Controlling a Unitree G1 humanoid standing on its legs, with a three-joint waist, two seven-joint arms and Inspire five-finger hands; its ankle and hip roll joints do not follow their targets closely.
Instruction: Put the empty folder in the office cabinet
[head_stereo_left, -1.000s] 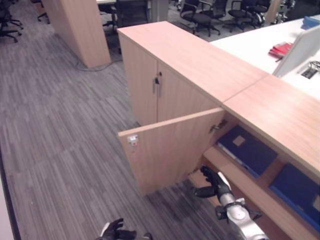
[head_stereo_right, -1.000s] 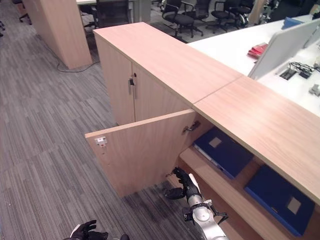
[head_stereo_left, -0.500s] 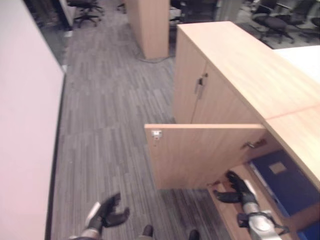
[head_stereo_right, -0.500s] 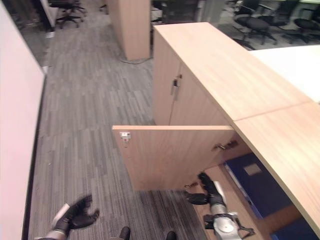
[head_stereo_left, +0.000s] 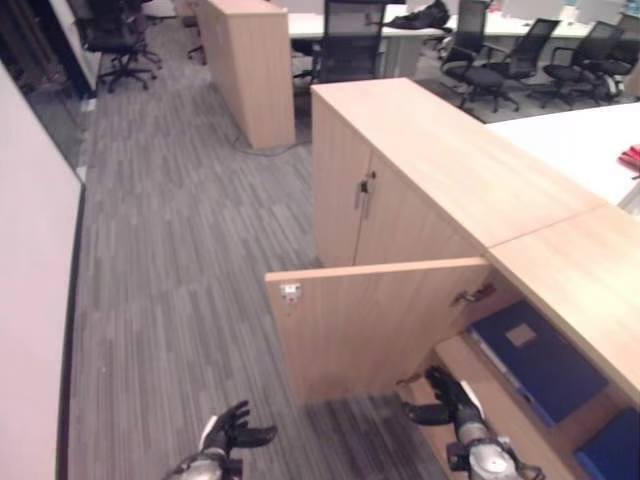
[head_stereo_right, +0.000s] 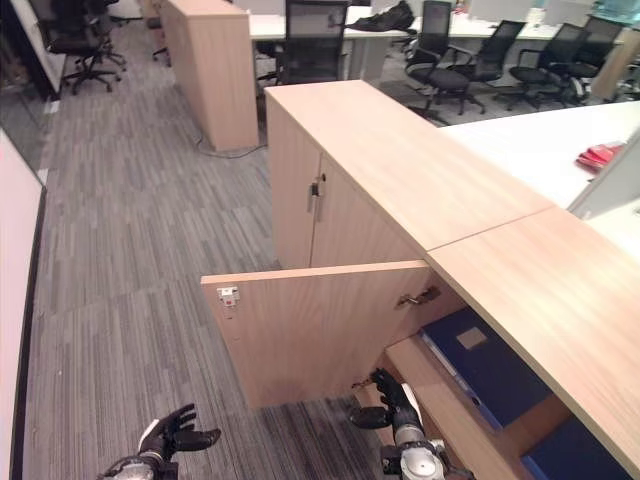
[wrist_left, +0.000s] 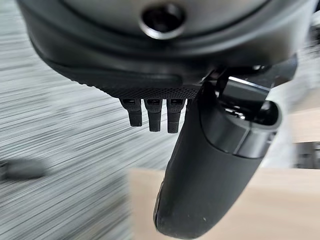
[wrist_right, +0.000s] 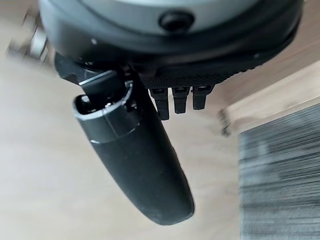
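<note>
Right hand (head_stereo_right: 385, 398), released, has stayed by the cabinet door (head_stereo_right: 310, 325); left hand (head_stereo_right: 170, 435) also released.

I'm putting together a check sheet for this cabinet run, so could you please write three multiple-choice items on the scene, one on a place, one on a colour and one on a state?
1. Where does the folder lie?
A. on the cabinet shelf
B. on the carpet
C. in the left hand

2. What colour is the folder?
A. red
B. blue
C. green

3. How does the cabinet door stand?
A. shut
C. taken off
B. swung open

Answers:
1 A: the folder lies flat on the shelf under the cabinet top, while the left hand hangs open over the carpet.
2 B: its cover is dark blue.
3 B: the door stands out from the cabinet front, with the right hand open at the shelf's edge, beside it.
</note>
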